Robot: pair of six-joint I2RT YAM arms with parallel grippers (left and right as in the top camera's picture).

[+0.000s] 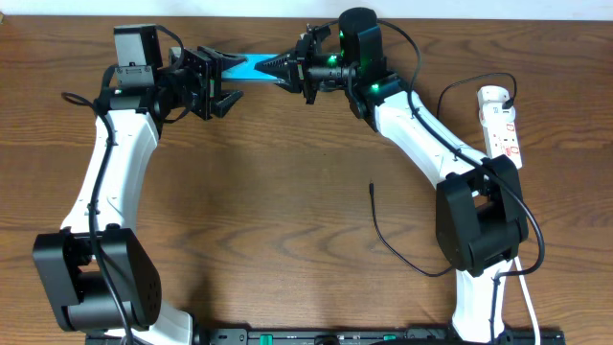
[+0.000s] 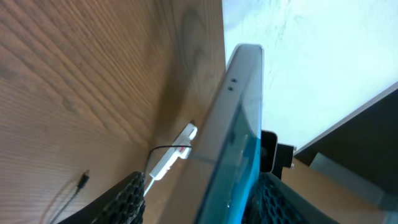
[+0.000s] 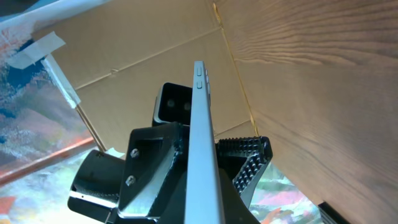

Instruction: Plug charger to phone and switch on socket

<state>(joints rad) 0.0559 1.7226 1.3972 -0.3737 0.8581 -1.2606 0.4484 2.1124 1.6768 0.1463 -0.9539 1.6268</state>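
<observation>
Phone (image 1: pixel 251 67) mostly hidden, only a teal strip showing between both sets of fingers. Right fingers (image 3: pixel 245 168) clamp one end; left fingers (image 2: pixel 124 199) straddle the other, a gap on one side. Charger cable (image 1: pixel 372 188) lies loose on the bench (image 1: pixel 287 192) near the right fingers, power strip (image 1: pixel 502 120) beyond it

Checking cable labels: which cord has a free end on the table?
The thin black charger cable: its plug tip lies loose mid-table. The white cord runs off the bottom edge at right.
</observation>
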